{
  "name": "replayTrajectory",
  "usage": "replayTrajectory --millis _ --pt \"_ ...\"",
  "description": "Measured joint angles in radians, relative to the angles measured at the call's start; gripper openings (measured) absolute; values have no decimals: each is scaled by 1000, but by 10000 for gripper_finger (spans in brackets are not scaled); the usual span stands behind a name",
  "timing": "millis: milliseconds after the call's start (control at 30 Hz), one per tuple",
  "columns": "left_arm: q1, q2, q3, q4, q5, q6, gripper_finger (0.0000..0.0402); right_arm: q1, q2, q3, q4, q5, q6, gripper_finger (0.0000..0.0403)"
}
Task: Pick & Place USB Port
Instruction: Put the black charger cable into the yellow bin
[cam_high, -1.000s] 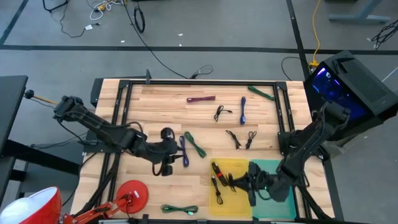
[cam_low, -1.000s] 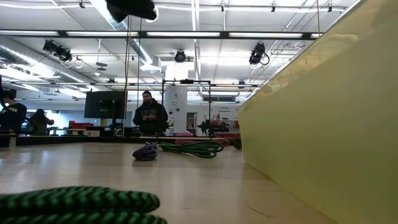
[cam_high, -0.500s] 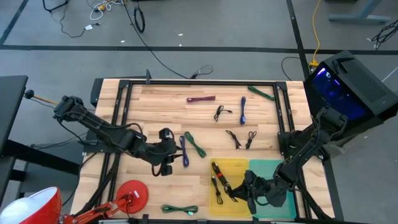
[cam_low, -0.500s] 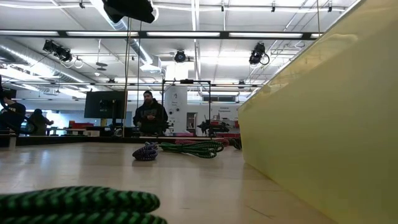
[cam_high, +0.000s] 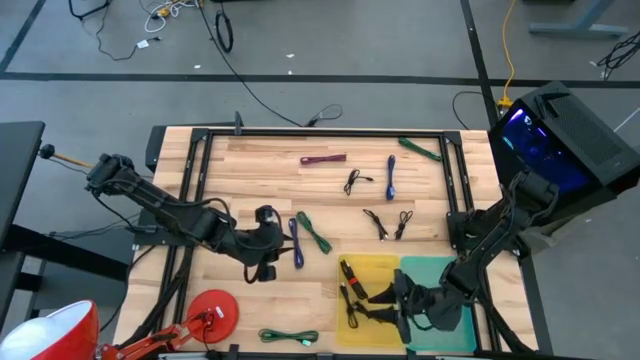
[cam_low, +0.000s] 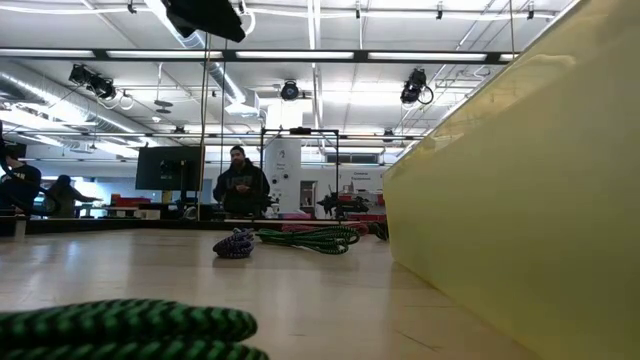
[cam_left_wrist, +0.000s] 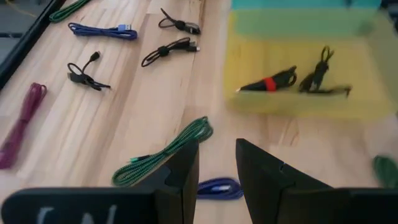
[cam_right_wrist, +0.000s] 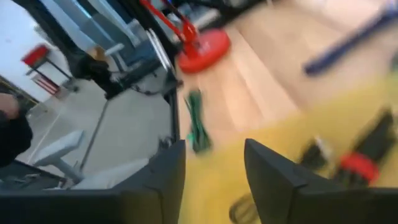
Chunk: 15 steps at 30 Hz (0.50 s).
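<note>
A yellow tray (cam_high: 385, 268) at the table's near right holds black USB cables (cam_high: 362, 300), one with a red band (cam_left_wrist: 268, 83). My right gripper (cam_high: 392, 303) hovers open over that tray, close to the cables; in its wrist view (cam_right_wrist: 214, 180) nothing lies between the fingers. My left gripper (cam_high: 275, 245) waits open near the table's middle, above a coiled blue cable (cam_high: 297, 243) and a green braided cable (cam_high: 315, 232) that lie flat on the wood. Between its fingers (cam_left_wrist: 217, 165) there is only a gap.
A teal tray (cam_high: 432, 270) adjoins the yellow one. Loose cables lie farther back: purple (cam_high: 323, 158), blue (cam_high: 390, 177), green (cam_high: 420, 150), black (cam_high: 357, 181) (cam_high: 376, 222). A green cable (cam_high: 288, 337) and a red disc (cam_high: 213, 312) sit at the near edge. A person (cam_low: 240, 185) stands beyond the table.
My right gripper has opened over the yellow tray. The gripper has tipped slightly over the tray.
</note>
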Motion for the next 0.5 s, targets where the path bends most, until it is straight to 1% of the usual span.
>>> replayTrajectory --millis 100,200,267,300,367,400,467,500 --pt "5 9 0 -87 -13 29 112 -43 -36 0 109 1 -164 174" --pt "21 10 0 -186 -25 20 112 -95 -87 0 236 1 -348 174" --pt "36 10 0 -225 -27 -10 112 -128 -129 1 255 1 -445 171" --pt "42 10 0 -237 -26 -25 112 -147 -149 1 237 1 -477 169" --pt "49 10 0 -233 -27 -29 112 -190 -192 1 135 4 -506 164" --pt "53 9 0 -232 -31 -24 112 -214 -209 1 82 23 -504 161" --pt "60 9 0 -226 -40 -16 112 -275 -240 1 -46 85 -456 154" --pt "64 9 0 -221 -42 -16 112 -314 -251 1 -106 99 -423 151"
